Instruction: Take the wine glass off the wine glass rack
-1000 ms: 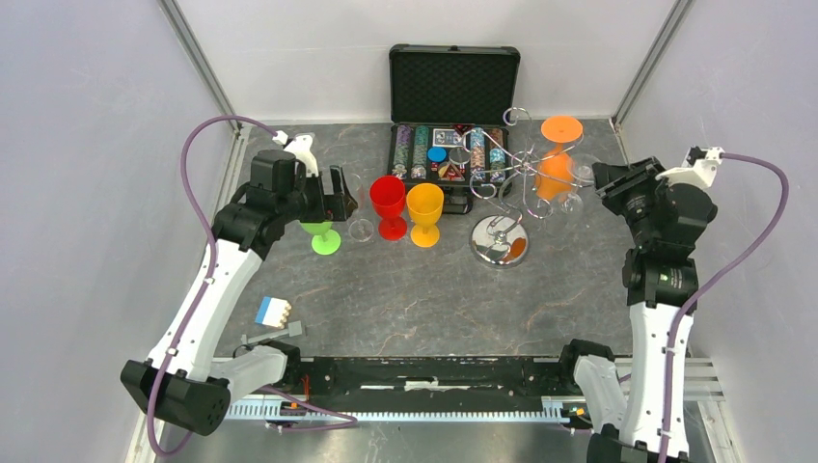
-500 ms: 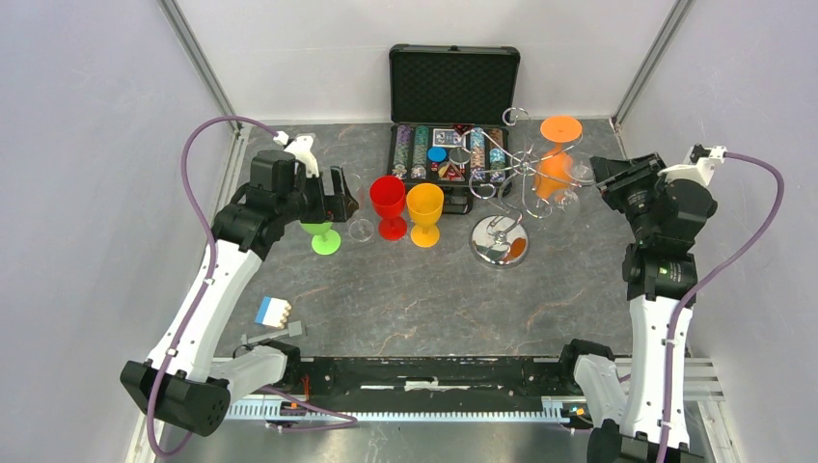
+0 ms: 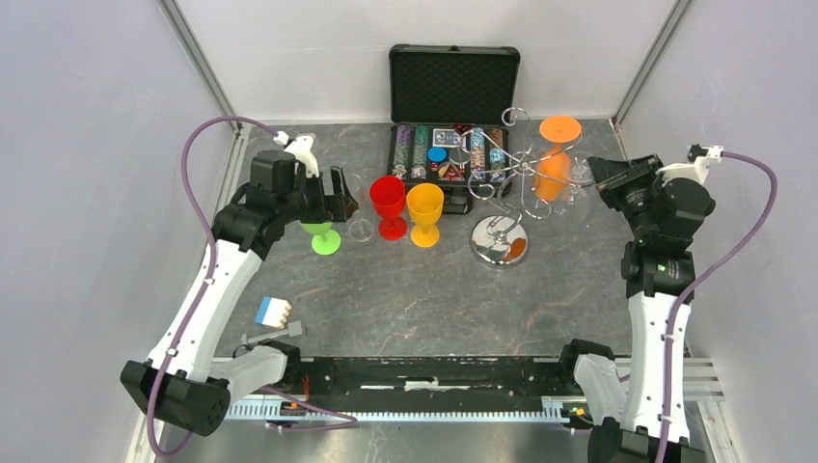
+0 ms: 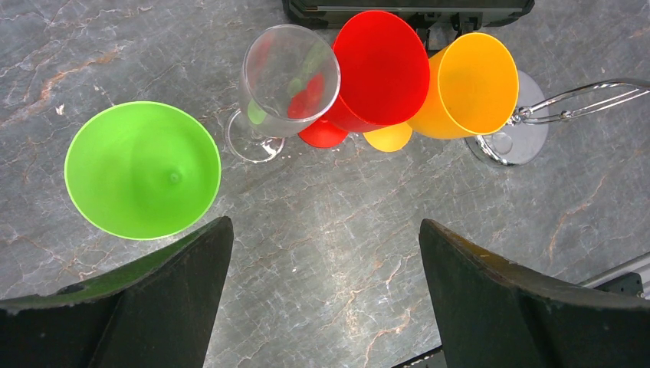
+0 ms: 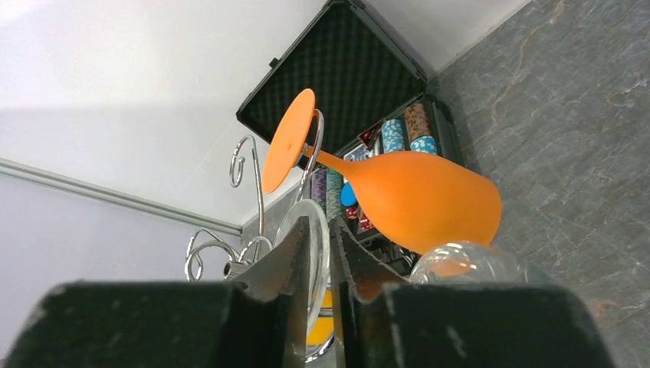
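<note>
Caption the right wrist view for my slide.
Right gripper pinches a clear wine glass hanging beside an orange glass on the rack.

Left claw (image 4: 323,230) wide — right claw (image 5: 320,227) pinched.

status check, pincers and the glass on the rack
Left pincer open, by green glass. Right pincer shut on clear wine glass foot, glass not yet off rack. Orange glass hangs close beside it.

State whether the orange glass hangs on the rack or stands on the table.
Hanging: the orange glass is inverted, foot in a rack hook.
</note>
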Robot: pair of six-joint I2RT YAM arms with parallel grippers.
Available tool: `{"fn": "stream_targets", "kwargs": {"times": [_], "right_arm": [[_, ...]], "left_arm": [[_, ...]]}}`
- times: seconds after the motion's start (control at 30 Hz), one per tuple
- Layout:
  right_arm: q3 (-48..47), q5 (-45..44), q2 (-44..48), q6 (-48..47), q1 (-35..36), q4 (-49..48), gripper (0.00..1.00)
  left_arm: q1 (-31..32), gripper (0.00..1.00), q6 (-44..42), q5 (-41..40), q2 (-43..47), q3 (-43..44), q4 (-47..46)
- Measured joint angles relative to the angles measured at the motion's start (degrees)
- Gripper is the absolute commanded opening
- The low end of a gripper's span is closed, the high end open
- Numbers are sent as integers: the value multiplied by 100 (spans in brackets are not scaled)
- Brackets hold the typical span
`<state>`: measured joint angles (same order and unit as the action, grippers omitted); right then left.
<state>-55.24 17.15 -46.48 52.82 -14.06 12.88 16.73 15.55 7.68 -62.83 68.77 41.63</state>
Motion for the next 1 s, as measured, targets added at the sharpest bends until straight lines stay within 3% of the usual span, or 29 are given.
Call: {"fn": "stream_targets", "kwargs": {"times": [0.1, 0.67, 1.0], "right_arm": [[2, -2, 2, 61, 0, -28, 0], [-2, -527, 452, 249, 7, 273, 0], [-2, -319, 708, 549, 7, 514, 0]], "left_arm": [[0, 95, 0, 0, 0, 0, 0], [0, 96, 0, 0, 0, 0, 0], [0, 96, 0, 0, 0, 0, 0]]}}
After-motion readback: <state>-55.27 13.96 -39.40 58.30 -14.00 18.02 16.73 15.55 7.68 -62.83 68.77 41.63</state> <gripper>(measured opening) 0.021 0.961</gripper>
